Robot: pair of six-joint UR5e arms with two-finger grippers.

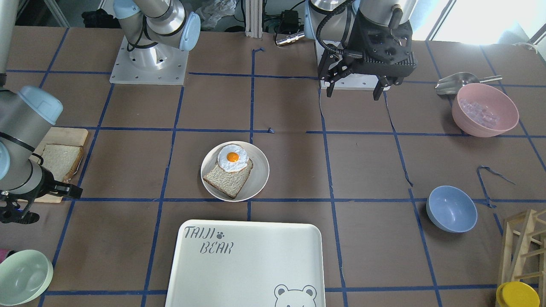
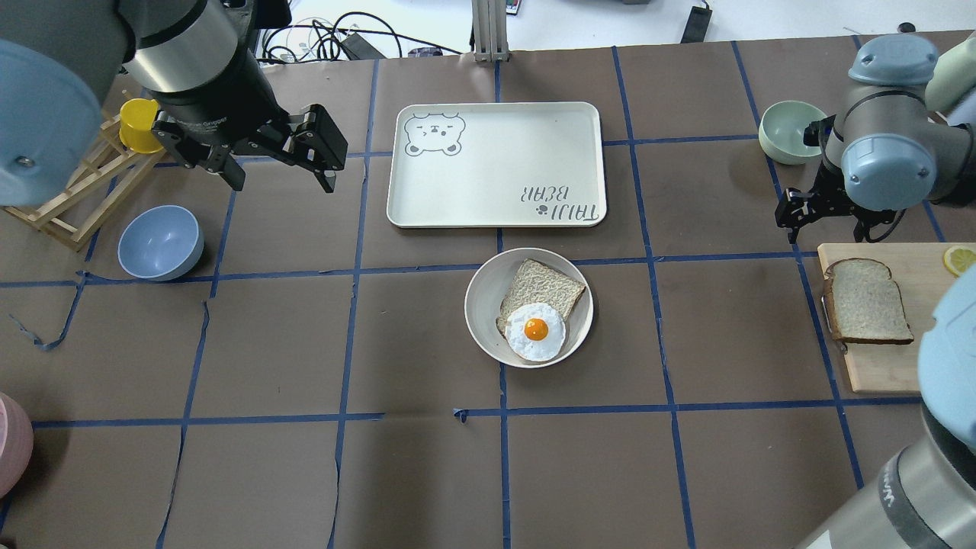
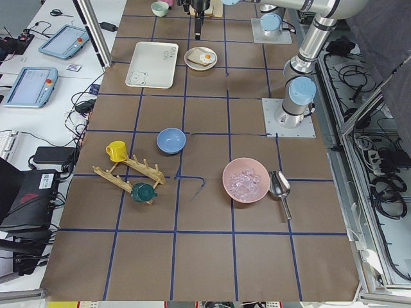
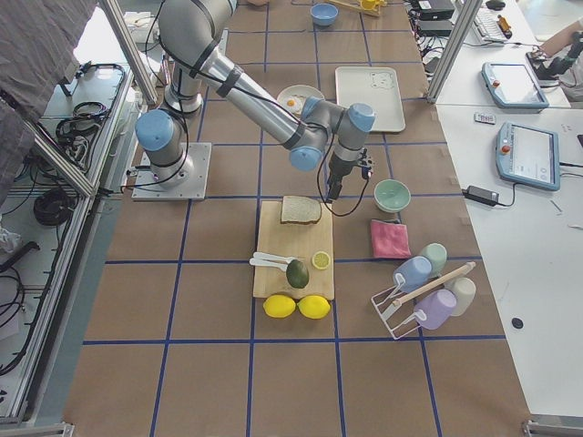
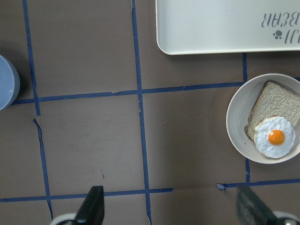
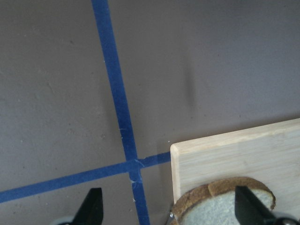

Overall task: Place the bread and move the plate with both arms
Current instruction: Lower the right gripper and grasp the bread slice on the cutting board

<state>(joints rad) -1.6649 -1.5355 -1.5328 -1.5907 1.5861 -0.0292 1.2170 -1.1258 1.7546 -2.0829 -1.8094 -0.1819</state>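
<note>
The bread [image 2: 865, 311] lies flat on a wooden cutting board [image 2: 877, 362] at the table's right; it also shows in the front view [image 1: 62, 160] and the right wrist view [image 6: 225, 206]. My right gripper [image 2: 827, 227] is open and empty, hovering over the board's far edge just beyond the bread's domed top [image 6: 169, 208]. The plate [image 2: 480, 305] sits mid-table and holds a tanner slice [image 2: 545, 286] with a fried egg [image 2: 536, 330] on it. My left gripper [image 2: 282, 183] is open and empty, high above the table to the left of the plate [image 5: 236, 117].
The "TAIJI BEAR" tray [image 2: 496, 164] lies just beyond the plate. A blue bowl [image 2: 160, 242] and a wooden rack with a yellow cup [image 2: 137, 126] are at the far left. A green bowl [image 2: 789, 131] stands near the right gripper. A lemon slice [image 2: 959, 259] lies on the board.
</note>
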